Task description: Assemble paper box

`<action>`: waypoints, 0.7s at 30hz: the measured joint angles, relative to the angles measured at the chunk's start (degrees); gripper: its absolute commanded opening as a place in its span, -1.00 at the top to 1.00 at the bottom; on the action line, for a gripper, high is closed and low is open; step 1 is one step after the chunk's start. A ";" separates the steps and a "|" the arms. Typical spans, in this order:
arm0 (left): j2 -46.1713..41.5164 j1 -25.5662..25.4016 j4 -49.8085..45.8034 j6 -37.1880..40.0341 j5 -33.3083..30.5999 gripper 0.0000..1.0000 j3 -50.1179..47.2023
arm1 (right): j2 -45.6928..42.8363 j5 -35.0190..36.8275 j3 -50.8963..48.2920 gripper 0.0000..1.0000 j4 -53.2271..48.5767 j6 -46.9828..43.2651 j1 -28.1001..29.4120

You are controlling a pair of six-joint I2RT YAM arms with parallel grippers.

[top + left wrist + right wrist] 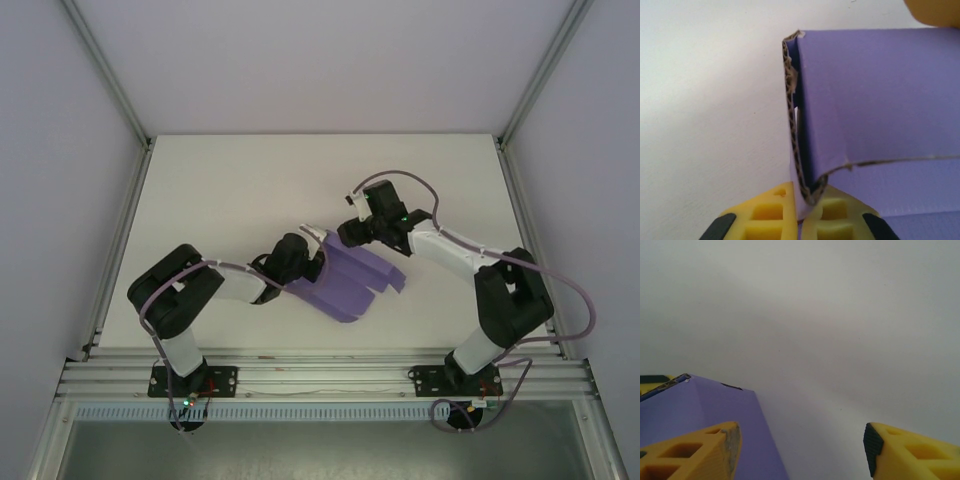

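Purple paper box (pixel 350 280) lies mid-way across the table (pixel 230 180) in the overhead view. My left wrist camera adds the corrugated fold my left gripper (pixel 807 195) clamps; my right gripper (pixel 801 442) gapes wide, holding nothing.

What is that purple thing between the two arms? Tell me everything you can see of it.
The paper box is lavender corrugated card, brown fluting showing at its cut edges, partly folded with flaps raised. It lies on the white table between the arms. The left gripper pinches a doubled-over wall; the right gripper stands open at its far end.
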 measured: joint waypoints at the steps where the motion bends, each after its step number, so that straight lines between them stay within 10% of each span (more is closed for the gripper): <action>1: 0.13 -0.02 -0.02 -0.42 -0.28 0.57 0.00 | 0.11 -0.59 0.09 -0.29 -0.02 -0.33 -0.02; 14: 0.83 -0.02 -1.03 -2.60 -2.32 0.48 4.39 | 1.36 -2.16 1.57 -0.30 -0.72 -3.04 -0.07; 18: 2.58 0.07 -1.16 -1.44 -3.72 0.98 6.19 | 1.90 -2.16 2.38 -0.30 -1.49 -3.41 -0.22; 21: 3.58 0.09 -1.05 -0.35 -4.48 1.00 7.17 | 2.05 -1.73 2.64 -0.37 -1.46 -3.15 -0.59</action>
